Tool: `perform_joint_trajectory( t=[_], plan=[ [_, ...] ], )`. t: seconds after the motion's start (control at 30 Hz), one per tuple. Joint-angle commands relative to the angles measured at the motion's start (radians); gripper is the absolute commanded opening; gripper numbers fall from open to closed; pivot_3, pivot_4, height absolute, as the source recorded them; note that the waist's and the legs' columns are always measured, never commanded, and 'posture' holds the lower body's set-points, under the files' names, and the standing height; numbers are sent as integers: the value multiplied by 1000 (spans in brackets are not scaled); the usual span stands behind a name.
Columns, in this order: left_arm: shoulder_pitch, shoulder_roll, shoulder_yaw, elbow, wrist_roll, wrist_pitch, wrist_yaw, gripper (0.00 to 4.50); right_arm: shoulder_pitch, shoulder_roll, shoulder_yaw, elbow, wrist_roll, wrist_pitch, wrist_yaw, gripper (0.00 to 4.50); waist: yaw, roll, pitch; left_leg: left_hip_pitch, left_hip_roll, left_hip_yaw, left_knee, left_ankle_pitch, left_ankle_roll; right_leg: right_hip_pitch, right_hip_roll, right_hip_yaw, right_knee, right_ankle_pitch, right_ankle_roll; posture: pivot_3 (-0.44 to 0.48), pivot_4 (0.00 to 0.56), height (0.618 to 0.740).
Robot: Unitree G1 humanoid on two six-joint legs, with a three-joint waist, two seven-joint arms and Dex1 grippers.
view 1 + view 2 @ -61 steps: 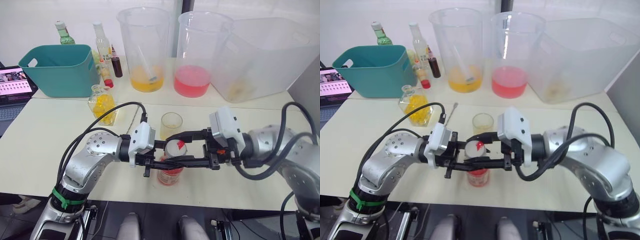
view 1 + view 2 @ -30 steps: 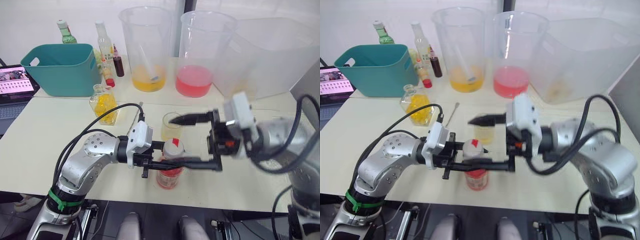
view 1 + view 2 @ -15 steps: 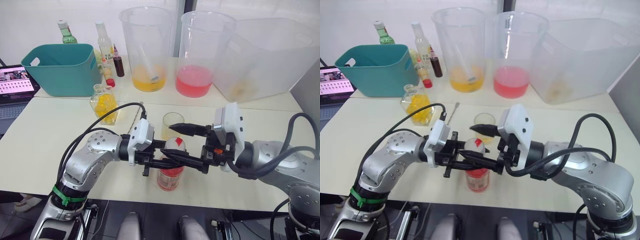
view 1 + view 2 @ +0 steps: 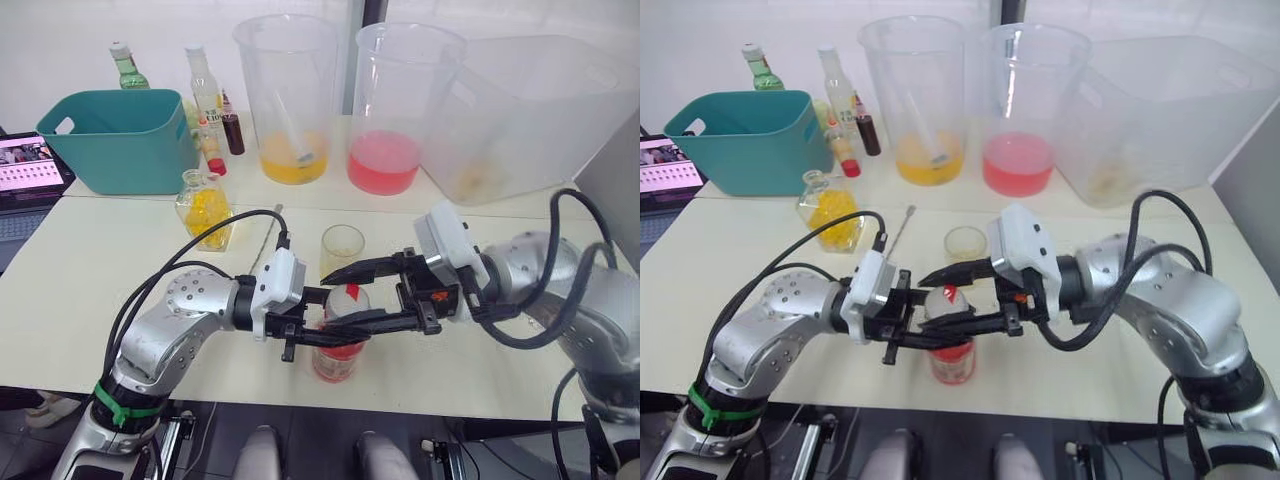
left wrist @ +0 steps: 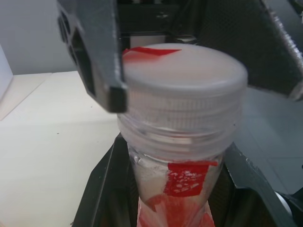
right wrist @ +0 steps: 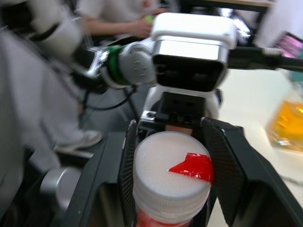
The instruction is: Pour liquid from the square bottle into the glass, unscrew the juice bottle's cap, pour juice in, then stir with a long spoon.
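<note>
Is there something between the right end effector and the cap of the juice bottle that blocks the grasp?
Nothing visible blocks it. The right end effector already has a finger on each side of the juice bottle's cap, while the left end effector holds the juice bottle below the cap.

Both arms are shiny silver metal with white boxes at the wrists, black cables looping over them, and thin black fingers. The left arm wears a green band.

The juice bottle (image 4: 338,350) stands near on the tabletop (image 4: 80,290); the glass (image 4: 341,247) just behind it, the square bottle (image 4: 204,208) far left.
</note>
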Motion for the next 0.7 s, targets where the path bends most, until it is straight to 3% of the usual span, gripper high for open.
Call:
perform_joint_trajectory(
  t=[0.03, 0.17, 0.2, 0.27, 0.37, 0.57, 0.7],
  plan=[
    [116, 66, -32, -126, -26, -4, -43, 1383, -63, 20, 44, 153, -61, -45, 201, 1670, -6, 0, 0, 0, 1, 0, 0, 0, 0, 0, 0, 0, 0, 0, 0, 0, 150, 719],
    [177, 98, -35, -189, -31, -20, -14, 1383, -109, -18, 62, 199, -60, 5, 311, 1670, 1, 0, 0, 0, 1, -1, -1, 0, 1, 0, 0, -1, 0, 0, 0, 0, 150, 719],
    [76, 56, -56, -63, -12, -21, -31, 1383, -121, -36, 50, 202, -52, 21, 323, 2711, 6, 0, 0, 0, 1, -1, -1, 0, 1, 0, 0, -1, 0, 0, 0, 0, 150, 719],
    [-82, -11, -90, 133, 15, -24, -59, 1383, -137, -55, 14, 205, -46, 37, 311, 3389, 34, 1, 1, 0, -1, -1, 0, 0, 1, 2, -2, -4, 0, 0, 0, 0, 150, 719],
    [-146, -49, -109, 219, 26, -32, -79, 1383, -129, -69, -52, 186, -51, 56, 246, 4452, 35, 0, 0, 0, -2, 0, 2, 0, -1, 1, -2, -2, -1, 0, 0, 0, 150, 719],
    [-189, -90, -118, 276, 42, -47, -96, 1383, -1, -107, -232, -3, 50, 196, 15, 4452, 35, 1, 0, 0, -2, -1, 2, 0, -1, 1, -2, -1, 2, 0, 0, 0, 150, 719],
    [-207, -117, -112, 299, 47, -62, -89, 1383, 87, -107, -373, -132, 191, 311, -217, 4452, 41, 1, 0, 0, -2, -1, 2, 0, -1, 2, -3, -1, 1, 0, 1, 0, 150, 719]
  ],
)
